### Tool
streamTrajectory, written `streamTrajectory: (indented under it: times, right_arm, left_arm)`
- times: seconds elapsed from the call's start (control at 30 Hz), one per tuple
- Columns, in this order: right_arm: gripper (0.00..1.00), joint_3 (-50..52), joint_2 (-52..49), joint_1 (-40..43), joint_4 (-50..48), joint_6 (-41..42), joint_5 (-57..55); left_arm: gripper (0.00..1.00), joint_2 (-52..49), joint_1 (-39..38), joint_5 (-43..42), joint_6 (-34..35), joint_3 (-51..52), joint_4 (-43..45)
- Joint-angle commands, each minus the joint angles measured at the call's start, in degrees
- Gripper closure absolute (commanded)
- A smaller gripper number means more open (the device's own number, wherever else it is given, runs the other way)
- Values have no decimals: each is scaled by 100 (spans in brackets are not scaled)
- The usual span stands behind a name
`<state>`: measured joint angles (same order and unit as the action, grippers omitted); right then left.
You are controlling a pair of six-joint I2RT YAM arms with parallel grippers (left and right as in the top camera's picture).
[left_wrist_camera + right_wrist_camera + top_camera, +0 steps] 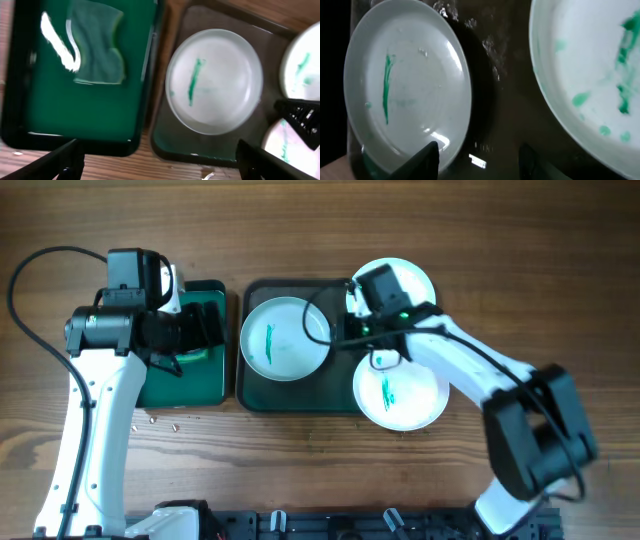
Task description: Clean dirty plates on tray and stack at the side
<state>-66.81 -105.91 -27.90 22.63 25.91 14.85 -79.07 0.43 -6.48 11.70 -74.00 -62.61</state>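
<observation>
Plates, round, white and shallow, lie on and about the large dark grey-green rectangular tray [250, 392], which sits on a brown wood-grain bench [500, 240]; nothing of the room beyond the bench shows. Three plates can be counted, each marked with green: the first plate [285, 338] lies inside the dark tray at its left part; the second plate [410, 395] overlaps the tray's right edge; the third plate [410, 278] sits at the tray's upper right corner in the overhead view, partly hidden under the right arm. Trays number two: the dark one and, just left of it, a smaller bright green tray [160, 390] holding one green sponge [97, 47]. Grippers number two: the left gripper [205, 330] hangs over the green tray, fingers spread wide; the right gripper [345, 330] hangs over the dark tray beside the first plate, fingers apart, holding nothing.
</observation>
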Motion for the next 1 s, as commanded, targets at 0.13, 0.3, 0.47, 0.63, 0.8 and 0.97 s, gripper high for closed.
streamTrajectory:
  times: [0.13, 0.3, 0.47, 0.63, 0.8, 0.97]
  right_arm:
    - [61, -907, -997, -184, -9, -44, -348]
    - [70, -905, -1213, -234, -55, -44, -345]
    - [84, -905, -1327, -343, -24, -22, -527]
    - [96, -903, -1327, -343, 323, 20, -1051]
    - [96, -894, -1327, -343, 348, -46, -1102]
    - [96, -894, -1327, -343, 297, -160, -1097]
  left_arm:
    - [6, -103, 52, 809, 120, -101, 15]
    - [9, -350, 297, 809, 122, -101, 11]
    - [18, -584, 557, 809, 114, -101, -4]
    - [31, -1023, 586, 914, 50, -101, 9]
    - [36, -1729, 588, 979, -396, -101, 245]
    - [38, -2382, 627, 1003, -728, -101, 769]
